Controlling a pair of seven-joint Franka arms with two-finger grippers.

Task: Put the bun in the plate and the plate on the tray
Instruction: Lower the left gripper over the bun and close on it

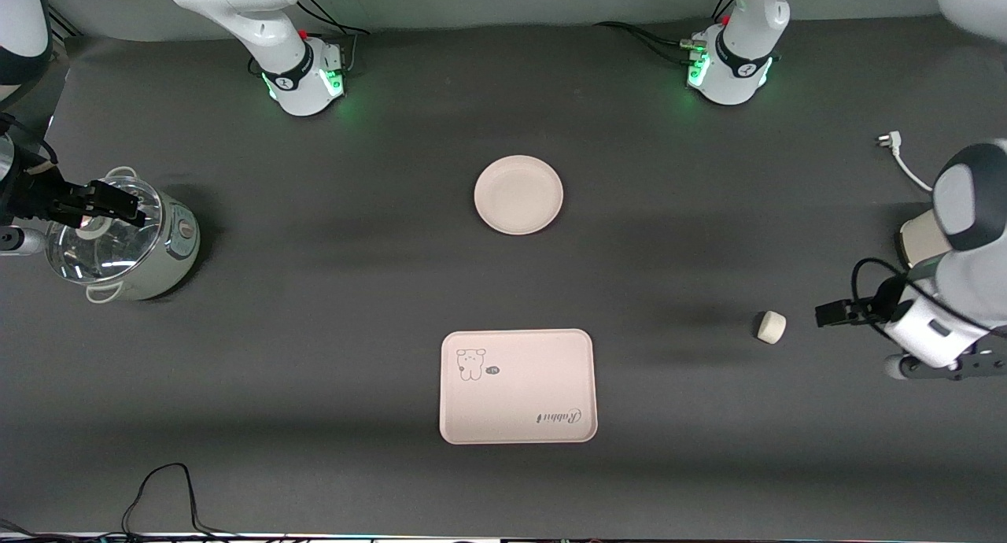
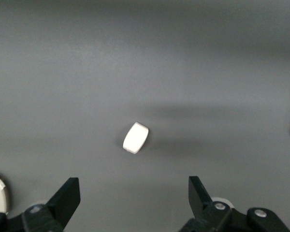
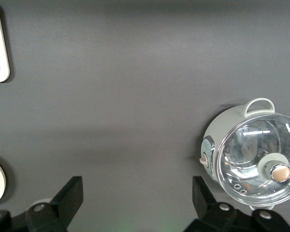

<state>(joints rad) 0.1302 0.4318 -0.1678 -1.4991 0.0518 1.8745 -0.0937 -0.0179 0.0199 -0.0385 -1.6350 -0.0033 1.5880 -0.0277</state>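
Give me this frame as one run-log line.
bun: on table, ungrasped | plate: empty | tray: empty | left gripper: jaws open, near bun | right gripper: jaws open, over pot

plate [image 1: 518, 194] set mid-table | tray [image 1: 517, 386] set nearer the camera | bun [image 1: 772, 326] laid toward left arm's end | pot [image 1: 122, 238] stood at right arm's end

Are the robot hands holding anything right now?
No. Both are open and empty. The left gripper hovers by the bun, which lies on the table. The right gripper hangs over the pot.
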